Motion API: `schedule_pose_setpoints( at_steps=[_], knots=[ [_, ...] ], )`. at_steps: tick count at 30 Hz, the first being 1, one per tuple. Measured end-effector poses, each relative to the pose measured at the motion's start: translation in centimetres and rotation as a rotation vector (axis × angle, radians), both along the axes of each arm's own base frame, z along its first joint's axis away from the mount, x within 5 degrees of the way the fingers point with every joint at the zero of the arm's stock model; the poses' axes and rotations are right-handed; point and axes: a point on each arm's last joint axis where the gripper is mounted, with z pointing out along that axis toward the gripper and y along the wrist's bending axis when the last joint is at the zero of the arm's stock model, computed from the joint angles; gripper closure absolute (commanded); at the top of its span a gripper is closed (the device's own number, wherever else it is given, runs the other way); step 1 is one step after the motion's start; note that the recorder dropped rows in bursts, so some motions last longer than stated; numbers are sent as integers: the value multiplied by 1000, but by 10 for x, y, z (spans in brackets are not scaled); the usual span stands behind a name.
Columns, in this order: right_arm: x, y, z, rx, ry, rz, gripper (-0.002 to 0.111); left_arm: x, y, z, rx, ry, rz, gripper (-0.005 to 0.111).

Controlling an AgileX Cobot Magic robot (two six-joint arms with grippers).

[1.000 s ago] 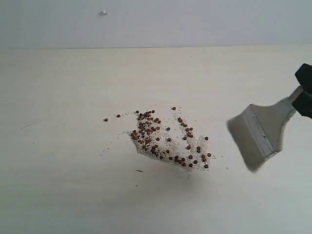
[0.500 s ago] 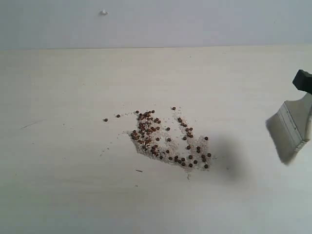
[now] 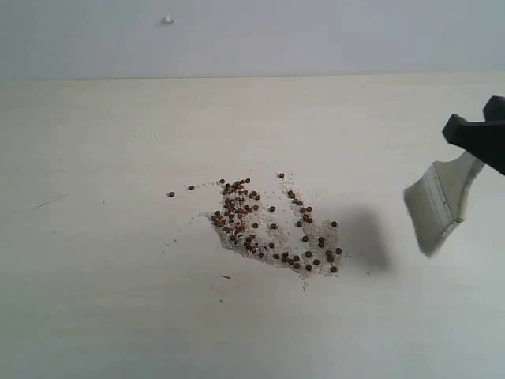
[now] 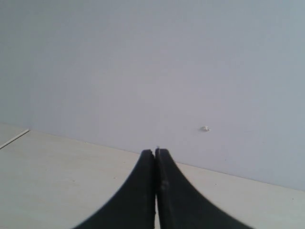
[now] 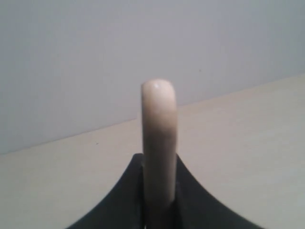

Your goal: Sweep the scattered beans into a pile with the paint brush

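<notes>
The beans (image 3: pixel 264 225) lie scattered with whitish grit in a loose patch at the table's middle; two stray beans (image 3: pixel 180 191) sit just left of it. No compact pile shows. The paint brush (image 3: pixel 439 203) hangs above the table at the right, bristles pointing down-left, clear of the beans. My right gripper (image 3: pixel 481 146) is shut on its wooden handle (image 5: pixel 158 138), which stands up between the black fingers in the right wrist view. My left gripper (image 4: pixel 155 152) is shut on nothing, its fingers pressed together; it does not show in the exterior view.
The pale table (image 3: pixel 110 300) runs back to a grey wall (image 3: pixel 316 35) with a small white mark (image 3: pixel 168 20). The brush's shadow (image 3: pixel 364 237) falls just right of the beans.
The brush swung out to the right, then came back a little leftward and turned, with the right gripper now higher in view. The beans have not moved.
</notes>
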Motion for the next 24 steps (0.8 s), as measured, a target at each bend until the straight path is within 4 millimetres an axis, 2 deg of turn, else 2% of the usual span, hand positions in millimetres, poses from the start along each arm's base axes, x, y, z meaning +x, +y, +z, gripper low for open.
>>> schedule_pose_setpoints(
  at_steps=[3,7,11,12,20,24],
  knots=[
    [4,18,-12,-33,26,73,108,0,0,0,0,0,0,107],
    [7,29,-27,-56,41,73,108,0,0,0,0,0,0,107],
    [13,47,-43,15,12,68,108,0,0,0,0,0,0,107],
    [17,56,-46,51,17,82,108,0,0,0,0,0,0,107],
    [39,104,-50,151,27,163,108,0,0,0,0,0,0,107],
    [50,120,-50,171,34,184,108,0,0,0,0,0,0,107]
  ],
)
